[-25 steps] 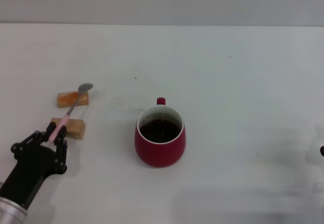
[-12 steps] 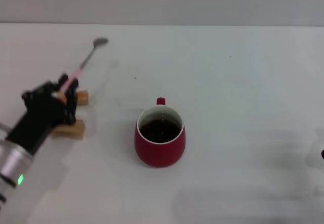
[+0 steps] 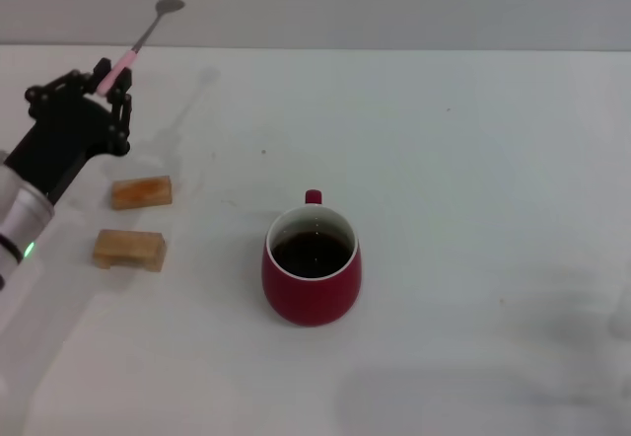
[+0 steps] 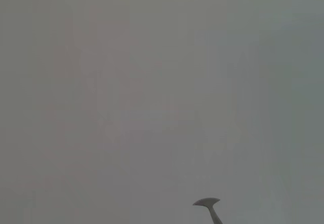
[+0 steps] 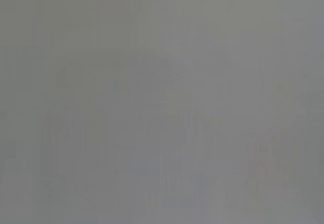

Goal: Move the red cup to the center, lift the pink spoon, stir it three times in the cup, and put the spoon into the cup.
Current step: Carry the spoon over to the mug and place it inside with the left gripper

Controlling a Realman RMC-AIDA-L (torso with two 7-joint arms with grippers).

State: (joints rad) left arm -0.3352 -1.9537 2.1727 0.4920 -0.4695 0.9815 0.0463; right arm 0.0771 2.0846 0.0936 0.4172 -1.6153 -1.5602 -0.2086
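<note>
The red cup (image 3: 312, 266) stands near the middle of the white table, dark inside, its small handle pointing away from me. High at the far left, my left gripper (image 3: 110, 79) is shut on the pink handle of the pink spoon (image 3: 136, 43). The spoon is lifted off the table and slants up and to the right, grey bowl uppermost. That bowl (image 4: 206, 202) also pokes into the left wrist view. My right gripper is out of view.
Two tan wooden blocks lie at the left, one (image 3: 141, 191) farther from me and one (image 3: 129, 249) nearer, both below the raised gripper. The table's far edge (image 3: 394, 49) meets a grey wall.
My left gripper has risen from beside the nearer block up toward the far left, carrying the spoon off the two blocks. The cup has not moved.
</note>
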